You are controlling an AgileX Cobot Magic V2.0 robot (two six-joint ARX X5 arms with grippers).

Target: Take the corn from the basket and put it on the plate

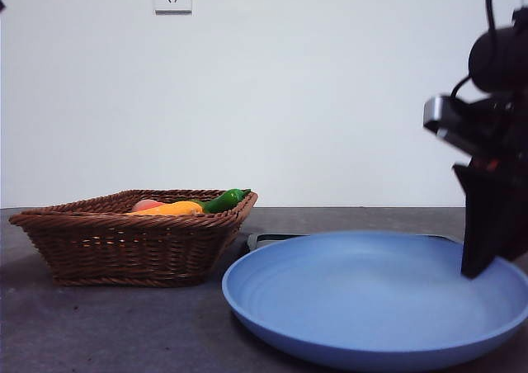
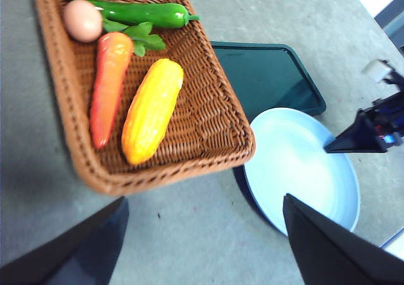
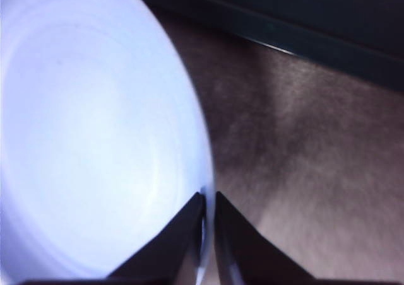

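Plate (image 1: 330, 307) bare, right gripper (image 3: 208, 203) nearly closed astride its rim; left gripper (image 2: 202, 234) wide, empty. Basket (image 2: 208, 127) holds yellow, ridged corn (image 2: 151, 108), carrot (image 2: 108, 83), pepper (image 2: 139, 12), egg (image 2: 83, 20).

Right gripper (image 3: 208, 200) clamped (rim-level), left gripper (image 2: 202, 234) wide apart.

Basket (image 2: 208, 118) on the desk (image 2: 183, 234) holds corn (image 2: 151, 108), carrot (image 2: 108, 83), pepper (image 2: 142, 12) and egg (image 2: 82, 20); plate (image 2: 297, 165) beside it, tray (image 2: 268, 77) behind.
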